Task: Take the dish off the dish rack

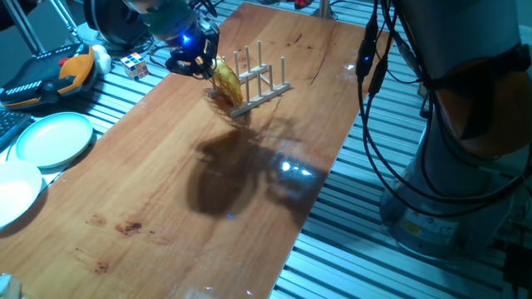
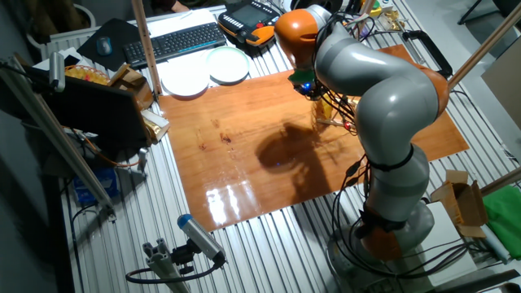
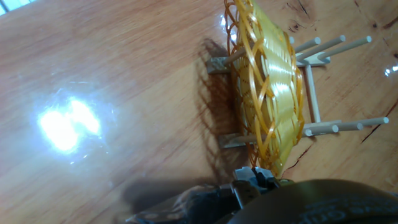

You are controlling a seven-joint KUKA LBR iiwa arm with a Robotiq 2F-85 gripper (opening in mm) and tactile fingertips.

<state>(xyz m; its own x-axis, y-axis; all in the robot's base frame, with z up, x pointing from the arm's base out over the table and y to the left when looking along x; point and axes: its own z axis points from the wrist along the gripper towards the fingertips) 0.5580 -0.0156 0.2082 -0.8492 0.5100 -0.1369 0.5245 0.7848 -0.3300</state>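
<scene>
The dish (image 3: 264,87), a yellow woven wicker basket-plate, stands on edge between the pegs of the small wooden dish rack (image 3: 323,127). In the one fixed view the dish (image 1: 226,81) leans at the rack's (image 1: 264,85) left end, at the far part of the wooden table (image 1: 208,208). My gripper (image 1: 199,65) hangs just left of it. In the hand view my gripper (image 3: 256,178) sits at the dish's near rim, jaws close together on the rim. In the other fixed view the arm hides most of the dish (image 2: 325,106) and the rack (image 2: 346,122).
A pale green plate (image 1: 54,137) and a white plate (image 1: 17,189) lie off the table's left edge. A Rubik's cube (image 1: 135,65) and an orange-black pendant (image 1: 50,73) lie at the far left. Cables (image 1: 374,58) hang by the robot base (image 2: 391,203) on the right.
</scene>
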